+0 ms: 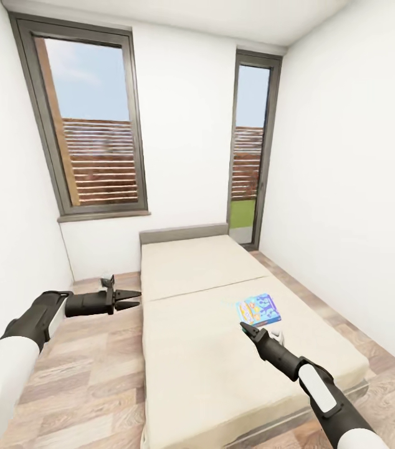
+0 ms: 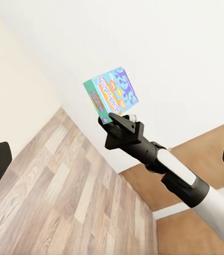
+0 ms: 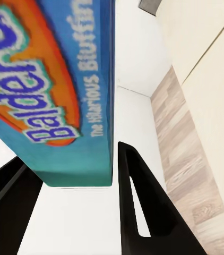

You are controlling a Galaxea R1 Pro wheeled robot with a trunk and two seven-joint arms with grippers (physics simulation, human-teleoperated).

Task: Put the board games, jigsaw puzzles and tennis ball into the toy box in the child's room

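**Blue board game coming off the bed**

The right gripper point(image 1: 248, 327) is pinching the small blue board game point(image 1: 260, 309) by its near edge, fingers closed on it, over the right side of the bed point(image 1: 210, 362). The left gripper point(image 1: 123, 300) is hanging open and empty, left of the bed (nothing near it). This looks like the pickup step; next comes carrying the box, kept gripped, to the toy box.

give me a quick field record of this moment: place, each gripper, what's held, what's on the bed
place: bedroom with wood-plank floor, two tall windows, white walls
bed: two beige mattress halves, grey headboard
right gripper: raised above the bed, shut on the blue board game
board game: small blue box, clamped at its edge, lifted off the mattress in the left wrist view
left gripper: open, holding nothing, over the floor beside the bed
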